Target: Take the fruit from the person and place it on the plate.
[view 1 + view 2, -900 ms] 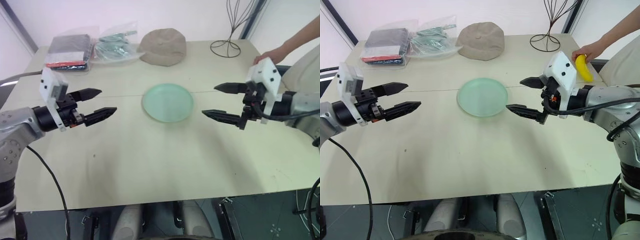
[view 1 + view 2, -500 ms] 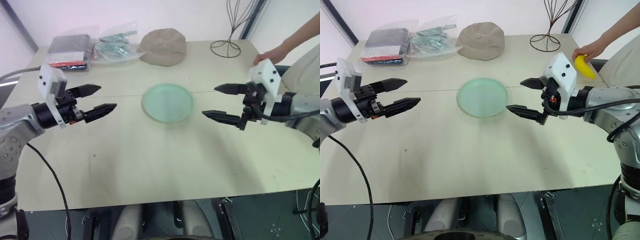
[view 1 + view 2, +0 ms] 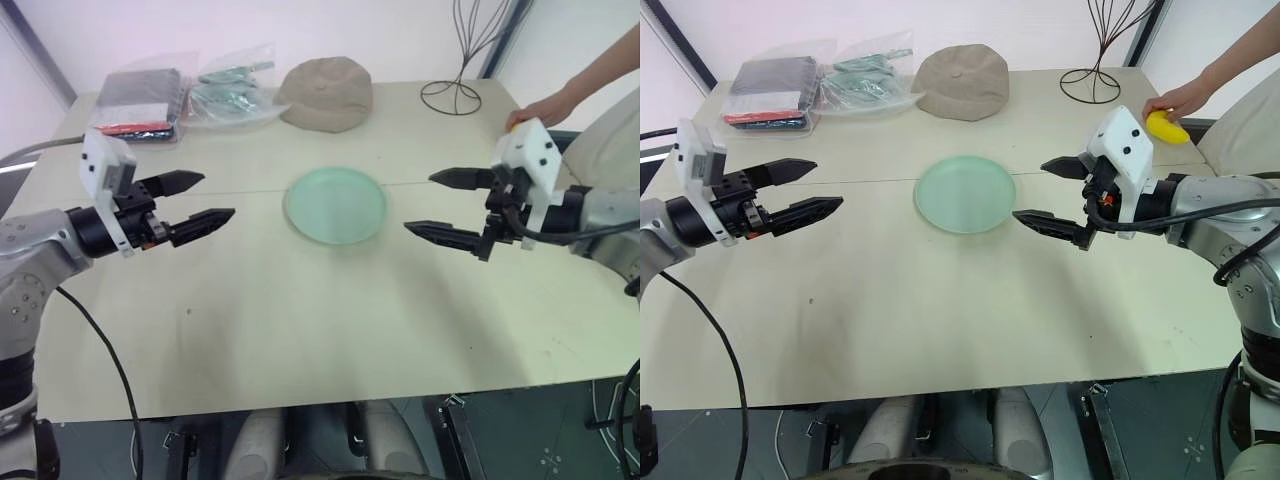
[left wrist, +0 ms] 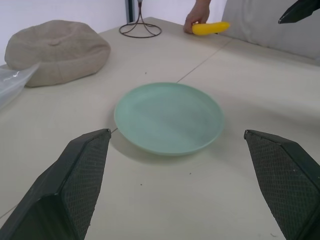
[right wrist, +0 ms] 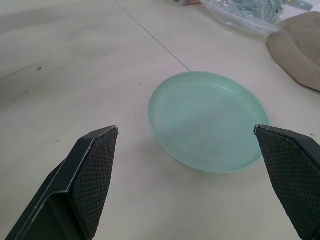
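Right eye view: cap (image 3: 962, 82) behind plate (image 3: 965, 194).

I read this as a lab or test room set up for robot trials: a plain cream desk (image 3: 940, 300) stands against bare white walls, with loose black cables (image 3: 700, 340) trailing off its edge. The things I see laid out look like assorted props: clear bags of folded items (image 3: 815, 80), a tan cap (image 3: 962, 82), a black wire stand (image 3: 1100, 70). Nothing homely surrounds them.
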